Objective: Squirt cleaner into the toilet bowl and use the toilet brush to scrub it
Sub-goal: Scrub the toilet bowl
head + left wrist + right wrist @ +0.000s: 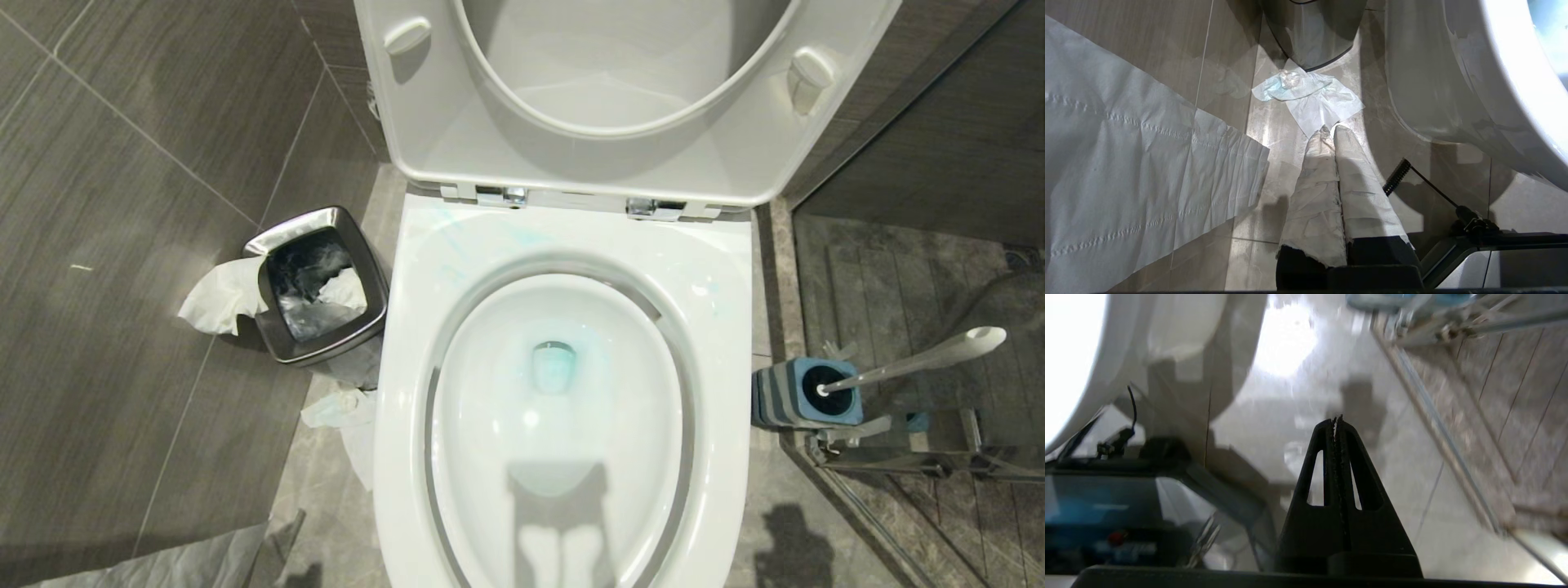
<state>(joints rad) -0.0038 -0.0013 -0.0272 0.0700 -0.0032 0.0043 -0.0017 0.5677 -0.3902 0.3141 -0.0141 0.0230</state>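
The white toilet bowl (563, 245) fills the middle of the head view, seat and lid raised. Pale teal cleaner (553, 367) tints the water at its bottom, and faint streaks mark the back rim. To the bowl's right, the toilet brush (922, 359) leans in its grey-ribbed, blue-topped holder (796, 394), white handle slanting up to the right. Neither arm shows in the head view. My left gripper (1331, 130) hangs shut and empty over the floor left of the bowl, fingers wrapped in white tape. My right gripper (1336, 419) is shut and empty above the floor right of the bowl's outer wall (1094, 371).
A square steel waste bin (318, 282) with tissue stands left of the bowl. Crumpled tissues (343, 420) lie on the floor beside it, and a stitched white cloth hangs by the wall further out. A glass shower partition with a metal rail (898, 457) runs along the right.
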